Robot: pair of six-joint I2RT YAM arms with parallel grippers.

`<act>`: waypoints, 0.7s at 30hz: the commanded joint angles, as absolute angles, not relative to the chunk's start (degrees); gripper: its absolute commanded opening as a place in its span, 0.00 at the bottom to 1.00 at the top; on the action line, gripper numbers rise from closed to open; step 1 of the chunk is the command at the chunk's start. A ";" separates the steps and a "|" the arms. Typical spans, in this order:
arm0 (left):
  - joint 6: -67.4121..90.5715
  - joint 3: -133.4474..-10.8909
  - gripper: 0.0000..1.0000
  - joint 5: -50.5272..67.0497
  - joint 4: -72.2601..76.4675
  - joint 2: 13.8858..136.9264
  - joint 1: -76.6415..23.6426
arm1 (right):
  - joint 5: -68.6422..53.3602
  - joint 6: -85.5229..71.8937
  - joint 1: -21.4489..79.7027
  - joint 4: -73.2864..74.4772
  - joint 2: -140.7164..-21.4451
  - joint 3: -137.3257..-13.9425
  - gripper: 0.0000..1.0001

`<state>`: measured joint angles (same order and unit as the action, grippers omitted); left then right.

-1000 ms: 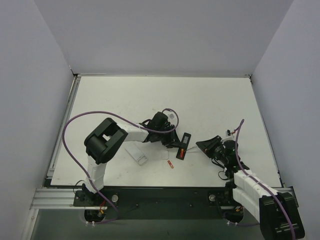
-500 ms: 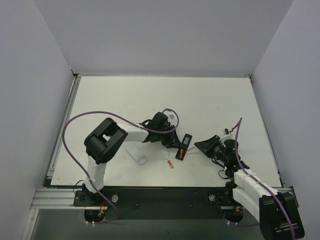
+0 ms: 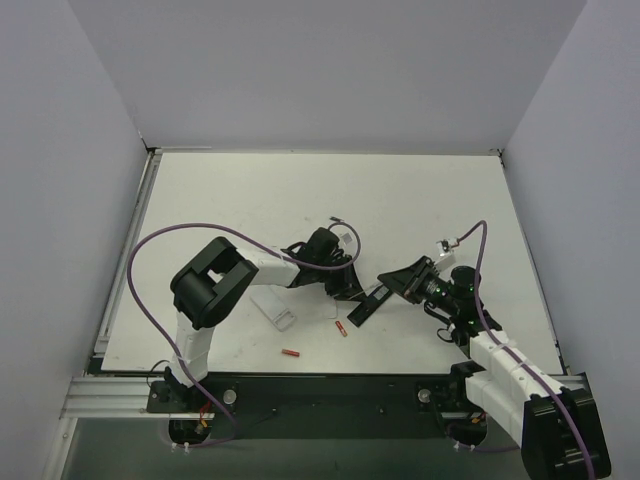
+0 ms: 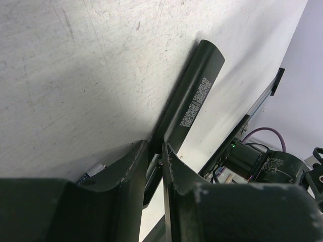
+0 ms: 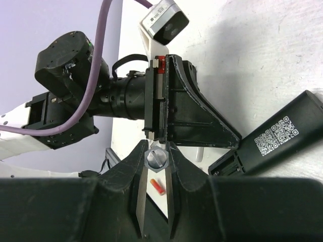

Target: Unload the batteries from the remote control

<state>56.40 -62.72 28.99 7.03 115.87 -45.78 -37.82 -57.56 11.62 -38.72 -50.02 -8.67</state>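
The black remote control (image 3: 366, 304) lies slanted at the table's middle, its labelled side showing (image 4: 194, 101) (image 5: 275, 135). My left gripper (image 3: 350, 291) (image 4: 155, 151) is shut on its near end. My right gripper (image 3: 388, 282) (image 5: 156, 166) is just right of the remote, shut on a small silver hex tool (image 5: 156, 159). Two red batteries lie loose on the table, one (image 3: 341, 328) just in front of the remote, the other (image 3: 291, 353) near the front edge. The right wrist view shows one red battery (image 5: 158, 185) beyond the jaws. The remote's recess end (image 5: 227, 164) looks dark.
A short white remote (image 3: 273, 308) lies left of the batteries, under the left forearm. A small white scrap (image 3: 330, 313) sits beside it. Purple cables loop over both arms. Grey walls close in the table on three sides.
The left gripper has turned the remote to a slant. A red battery that showed in the remote now lies near the front edge. The right gripper has moved up and left to the remote.
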 commanded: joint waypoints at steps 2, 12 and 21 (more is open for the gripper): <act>53.18 -64.77 0.29 28.30 1.86 116.54 -45.53 | -38.76 -56.25 11.78 -38.85 -49.22 -9.84 0.00; 44.21 -81.03 0.47 19.89 -20.73 105.93 -36.92 | -40.43 -49.93 13.01 -26.31 -44.83 -13.97 0.00; 47.46 -65.93 0.55 10.57 -36.63 88.01 -25.41 | -36.04 -45.97 25.80 -24.25 -46.22 -16.52 0.00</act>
<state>47.33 -71.99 17.69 -24.05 95.57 -28.67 -38.33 -49.15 17.93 -24.80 -44.34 -13.91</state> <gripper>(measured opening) 0.552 0.130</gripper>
